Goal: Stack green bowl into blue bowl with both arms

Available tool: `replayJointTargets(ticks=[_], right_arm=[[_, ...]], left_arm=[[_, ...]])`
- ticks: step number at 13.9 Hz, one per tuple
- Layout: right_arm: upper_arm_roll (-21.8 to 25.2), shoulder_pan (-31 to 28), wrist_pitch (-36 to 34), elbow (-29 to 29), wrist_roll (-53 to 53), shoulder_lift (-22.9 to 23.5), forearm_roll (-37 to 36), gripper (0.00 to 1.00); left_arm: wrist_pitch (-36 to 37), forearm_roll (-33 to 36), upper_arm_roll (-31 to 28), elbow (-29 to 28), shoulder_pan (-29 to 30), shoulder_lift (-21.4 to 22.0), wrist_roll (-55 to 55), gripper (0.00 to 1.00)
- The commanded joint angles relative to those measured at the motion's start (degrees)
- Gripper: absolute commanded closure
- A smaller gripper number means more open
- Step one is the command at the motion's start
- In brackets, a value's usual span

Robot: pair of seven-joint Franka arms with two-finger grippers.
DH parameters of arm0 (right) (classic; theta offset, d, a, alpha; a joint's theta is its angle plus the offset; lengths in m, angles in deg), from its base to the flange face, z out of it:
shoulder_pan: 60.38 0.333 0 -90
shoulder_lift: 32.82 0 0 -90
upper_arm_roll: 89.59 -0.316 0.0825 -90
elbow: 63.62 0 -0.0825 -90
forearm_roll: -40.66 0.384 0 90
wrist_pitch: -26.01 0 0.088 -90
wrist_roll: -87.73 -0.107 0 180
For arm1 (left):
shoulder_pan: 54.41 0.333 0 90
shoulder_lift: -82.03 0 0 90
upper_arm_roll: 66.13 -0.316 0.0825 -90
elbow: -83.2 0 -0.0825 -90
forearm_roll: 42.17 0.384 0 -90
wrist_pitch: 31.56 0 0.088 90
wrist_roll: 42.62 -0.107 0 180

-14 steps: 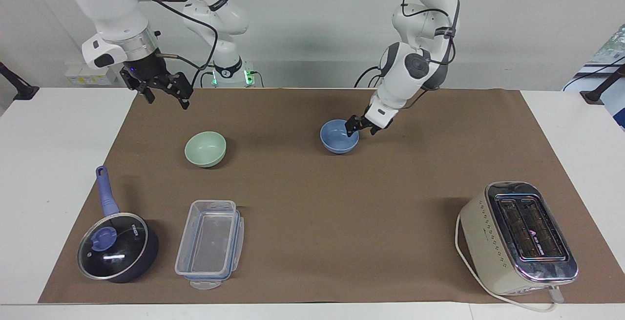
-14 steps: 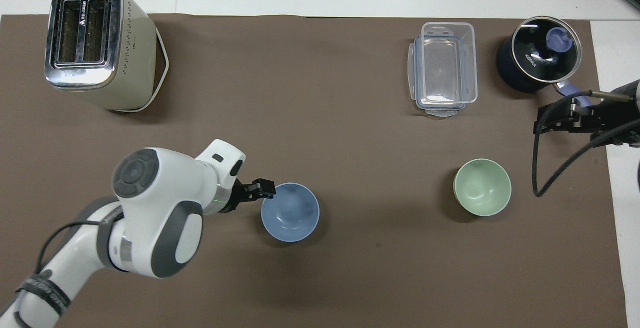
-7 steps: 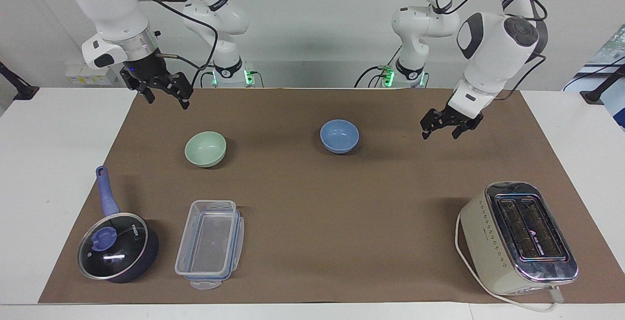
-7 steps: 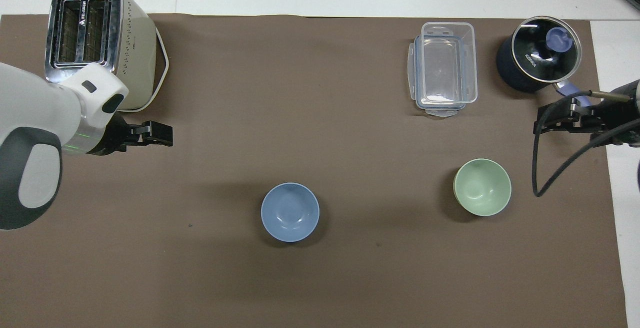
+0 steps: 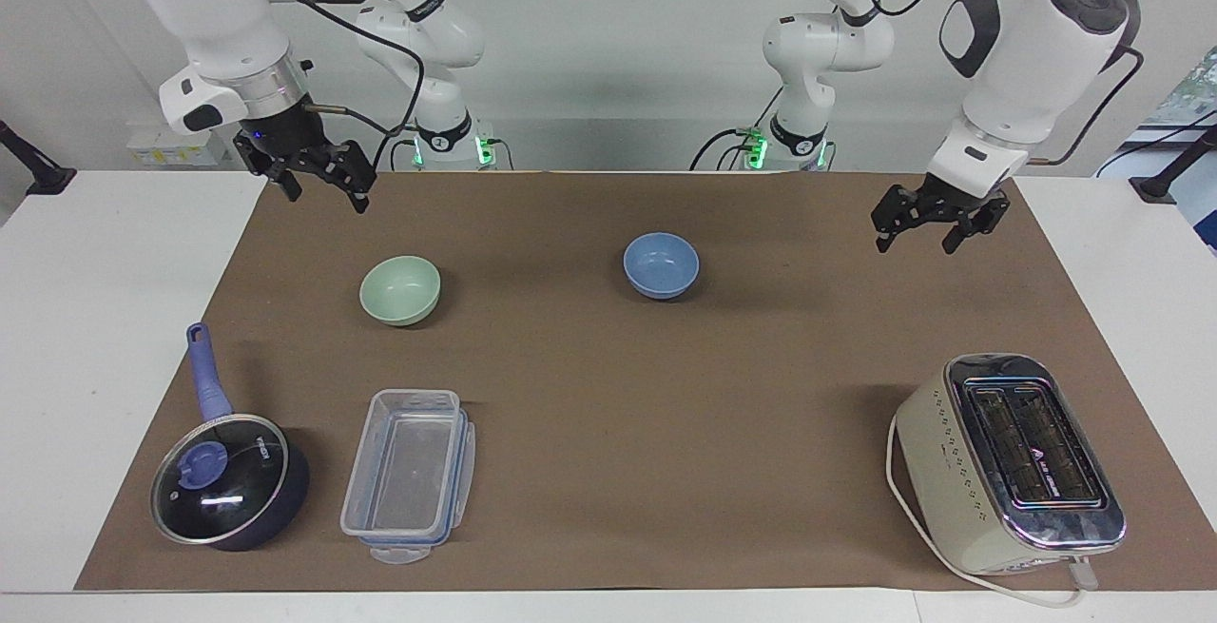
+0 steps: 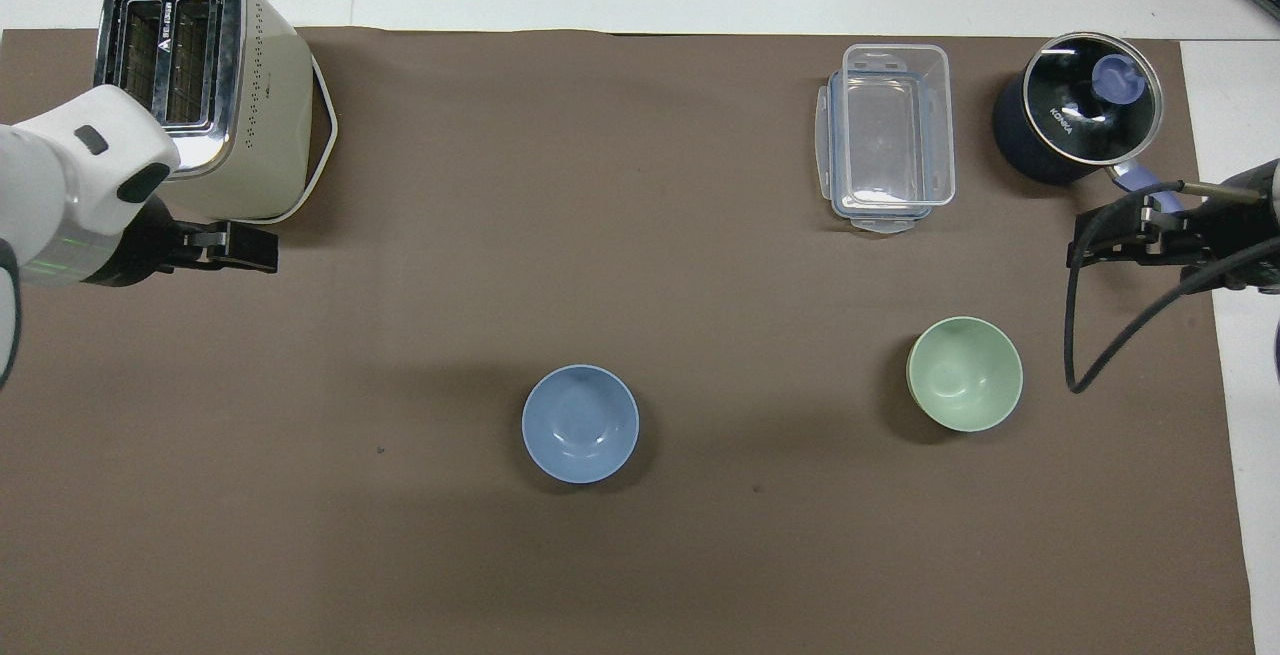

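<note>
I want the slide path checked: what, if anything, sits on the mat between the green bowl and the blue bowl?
Nothing visible does. Only bare brown mat lies between the green bowl and the blue bowl. The plastic container, saucepan and toaster all sit farther from the robots.

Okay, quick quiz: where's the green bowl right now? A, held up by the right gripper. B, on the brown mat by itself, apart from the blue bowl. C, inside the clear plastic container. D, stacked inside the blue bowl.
B: the green bowl sits alone on the brown mat, apart from the blue bowl, with neither gripper touching it.
</note>
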Motion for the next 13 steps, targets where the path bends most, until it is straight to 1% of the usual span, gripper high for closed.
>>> replayJointTargets(ticks=[1,4,7,8,11,12,13], right_arm=[[-0.5,-0.5,-0.5,0.3,-0.5,-0.2,0.2,0.0],[-0.5,-0.5,-0.5,0.3,-0.3,-0.2,0.2,0.0],[-0.5,-1.0,-0.7,0.3,-0.3,-0.2,0.2,0.0],[-0.6,-1.0,-1.1,0.2,-0.3,-0.2,0.2,0.0],[-0.3,-2.2,-0.2,-1.5,1.6,-1.1,0.2,0.0],[-0.3,-2.1,0.8,-2.4,3.7,-1.6,0.2,0.0],[-0.3,-2.1,2.1,-4.7,5.0,-2.7,0.2,0.0]], left_arm=[[5.8,1.4,0.7,4.7,0.5,-1.0,-0.2,0.0],[8.3,1.4,1.4,4.9,-0.5,0.4,3.3,0.0],[8.7,1.7,1.2,5.2,0.0,0.1,2.3,0.0],[9.8,1.5,0.9,5.9,0.2,-0.2,1.2,0.0],[14.6,1.3,1.0,11.2,0.4,-2.6,0.9,0.0],[14.6,1.2,0.9,11.9,0.4,-2.9,0.9,0.0],[14.0,1.1,0.8,11.8,0.3,-2.9,0.9,0.0]])
